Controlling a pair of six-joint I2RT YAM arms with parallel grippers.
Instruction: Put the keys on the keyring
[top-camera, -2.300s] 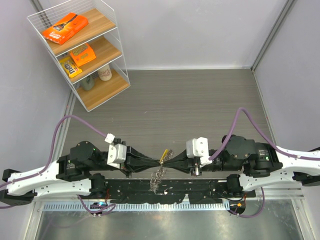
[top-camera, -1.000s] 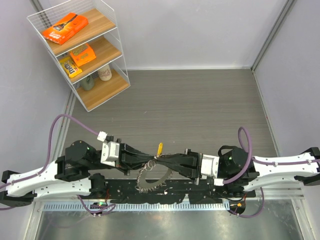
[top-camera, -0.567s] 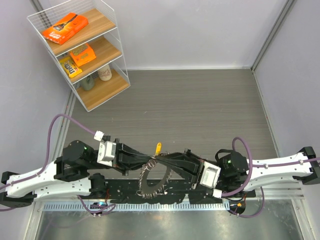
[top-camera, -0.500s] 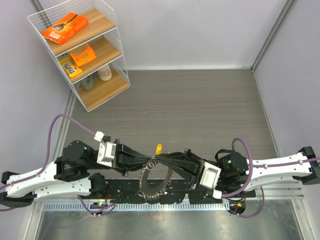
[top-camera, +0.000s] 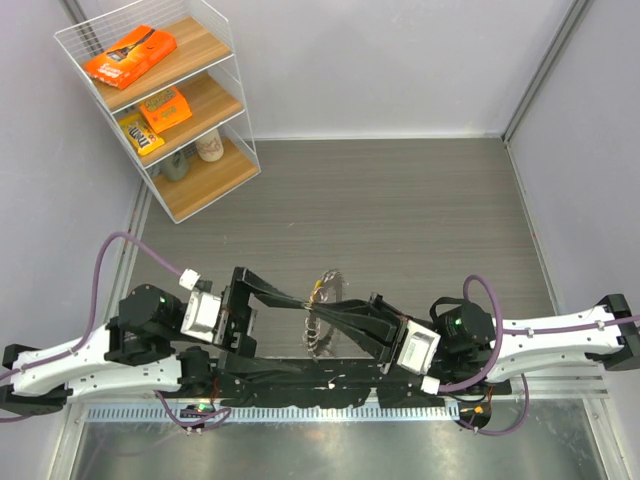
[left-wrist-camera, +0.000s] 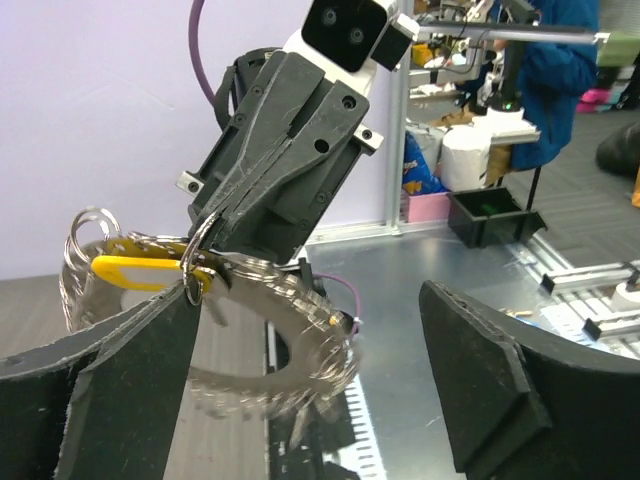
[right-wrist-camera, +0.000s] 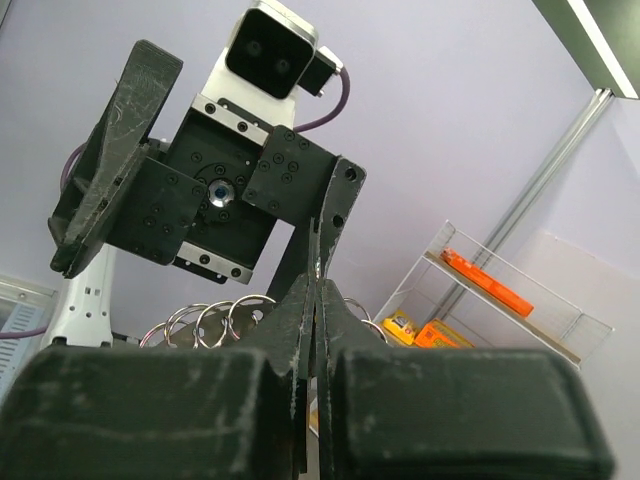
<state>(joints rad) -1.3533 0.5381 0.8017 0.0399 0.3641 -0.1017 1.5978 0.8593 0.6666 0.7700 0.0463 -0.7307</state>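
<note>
The keyring, a floppy loop of silvery metal pieces, hangs blurred from my right gripper, which is shut on its top. A brass-yellow key sticks out beside that grip. In the left wrist view the keyring dangles below the right arm's closed fingertips, with the yellow key pointing left. My left gripper stands wide open around the keyring and still touches it with one fingertip. In the right wrist view my right gripper is pressed shut, with small rings beside it.
A white wire shelf rack with orange snack packs stands at the back left. A black rail runs along the near table edge, just under the keyring. A ribbed white strip and a metal sheet lie in front of it.
My left gripper has opened and let go of the keyring. The keyring now swings from the right gripper alone and has folded narrower.
</note>
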